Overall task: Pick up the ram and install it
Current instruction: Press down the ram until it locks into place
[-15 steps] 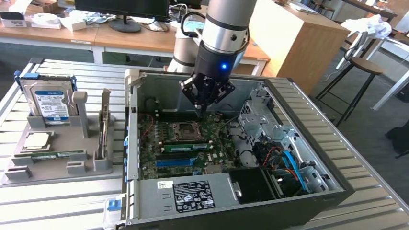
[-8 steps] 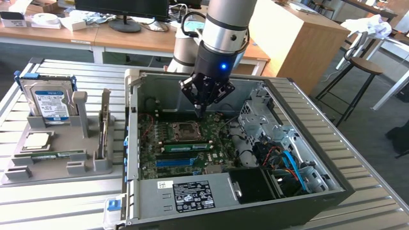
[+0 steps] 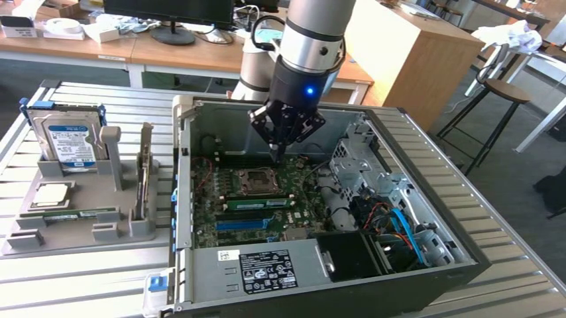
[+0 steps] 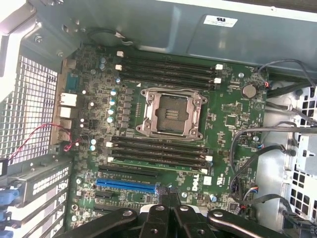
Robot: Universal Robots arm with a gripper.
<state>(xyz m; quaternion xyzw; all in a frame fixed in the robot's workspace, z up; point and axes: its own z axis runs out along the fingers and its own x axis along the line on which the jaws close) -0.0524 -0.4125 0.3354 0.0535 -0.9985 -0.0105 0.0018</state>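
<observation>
The ram (image 3: pixel 258 202) is a narrow green stick with white labels, standing on edge in a motherboard slot inside the open computer case (image 3: pixel 460 258). In the wrist view the ram (image 4: pixel 158 164) shows as a pale green edge in the slot row nearest the blue slot (image 4: pixel 126 186). My gripper (image 3: pixel 278 157) hangs above the board, over the near side of the CPU socket (image 3: pixel 256 177) and apart from the ram. Its black fingers (image 4: pixel 159 220) are pressed together, so the gripper (image 4: pixel 169 198) is shut on nothing.
A grey holder (image 3: pixel 79 228) on the exterior view's left carries a hard drive (image 3: pixel 66 136), an upright expansion card (image 3: pixel 144 173), a CPU (image 3: pixel 49 194) and a thin green strip (image 3: pixel 75 214). The case also holds a drive cage (image 3: pixel 354 165), cables (image 3: pixel 402 222) and a power supply (image 3: pixel 265 268).
</observation>
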